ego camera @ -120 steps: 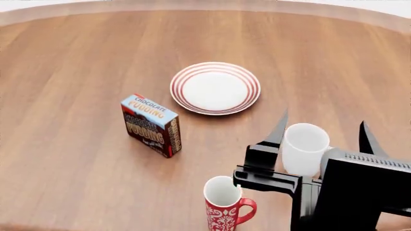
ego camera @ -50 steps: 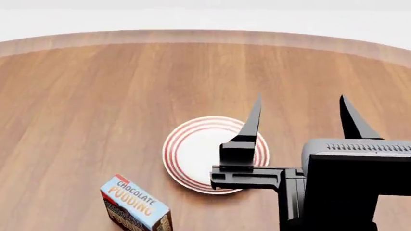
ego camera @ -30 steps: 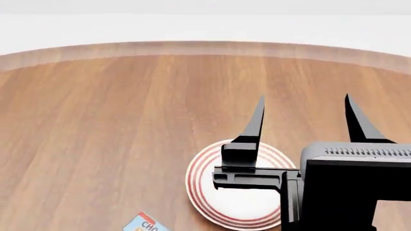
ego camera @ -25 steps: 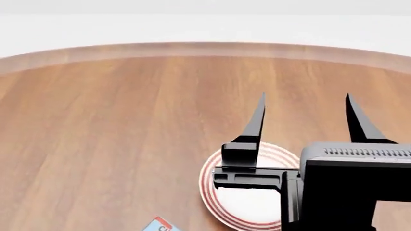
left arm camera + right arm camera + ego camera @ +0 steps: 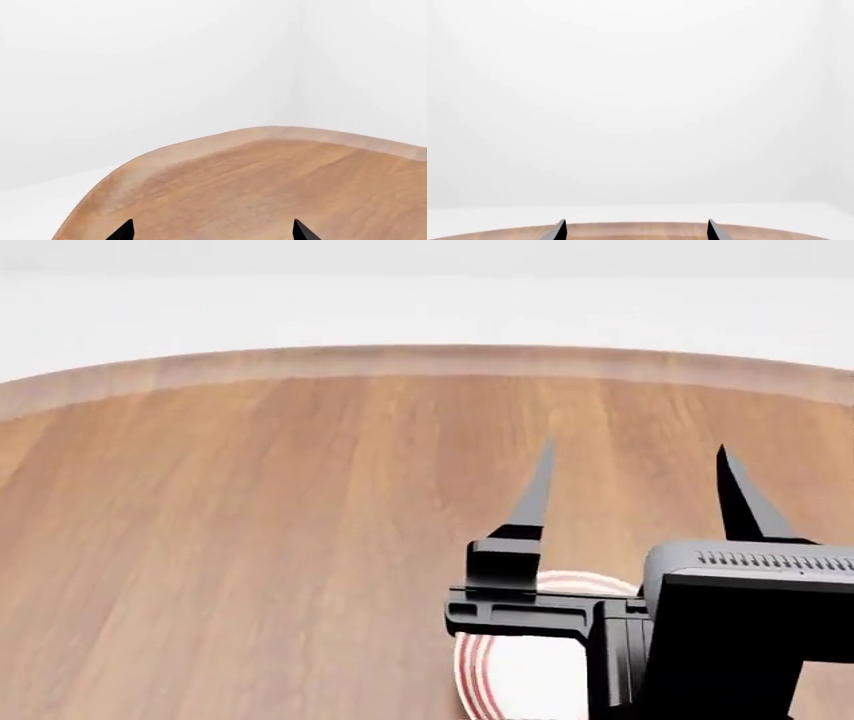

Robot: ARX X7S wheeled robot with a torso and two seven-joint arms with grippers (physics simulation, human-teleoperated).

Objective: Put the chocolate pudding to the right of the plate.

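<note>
On the bare wooden table (image 5: 267,540), with the pudding carton out of view and the plate (image 5: 534,680) half hidden beneath my wide-open right gripper (image 5: 634,480), I should reacquire the carton before reaching.

Head view: the plate (image 5: 521,680) is seen on the table (image 5: 267,540) at about 5 o'clock of the view, cut off by the lower edge. The right gripper (image 5: 634,480) is held above the table at 4 o'clock, its body partly covering the plate from the near right. The table's far rim is seen at 12 o'clock. The chocolate pudding is not seen in any view.
</note>
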